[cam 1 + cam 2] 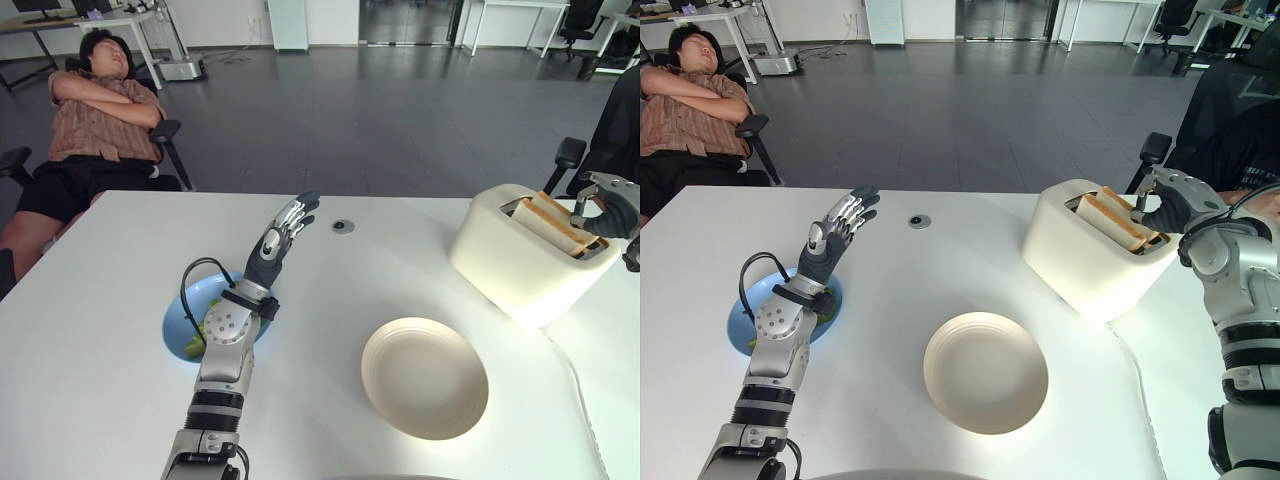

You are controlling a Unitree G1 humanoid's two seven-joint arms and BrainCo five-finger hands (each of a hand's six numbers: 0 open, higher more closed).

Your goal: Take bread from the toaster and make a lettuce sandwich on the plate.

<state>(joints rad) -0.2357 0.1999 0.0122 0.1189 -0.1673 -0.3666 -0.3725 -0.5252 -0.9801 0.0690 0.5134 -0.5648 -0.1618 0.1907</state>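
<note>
- Nearest, front-left of the toaster [1080, 265]: bare plate [985, 372].
- Farther left of the toaster: bowl [750, 300] of lettuce [193, 345], limp and light.
- Well left of the toaster: left hand [840, 225], fingers spread, holding nothing.
- Upright in the toaster's slots: bread [1115, 220], likely light, crisp, crumbly; probably best pinched gently by the protruding top edge.
- At the toaster's right end: right hand [1170, 205], fingers mostly open beside the bread.

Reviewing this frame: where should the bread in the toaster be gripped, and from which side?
Grip the bread by its top edge, the only part standing out of the toaster slots. Come down from above and pinch across the thin faces; the slices stand on edge, so they should lift straight up. The right hand sits beside them.
</note>
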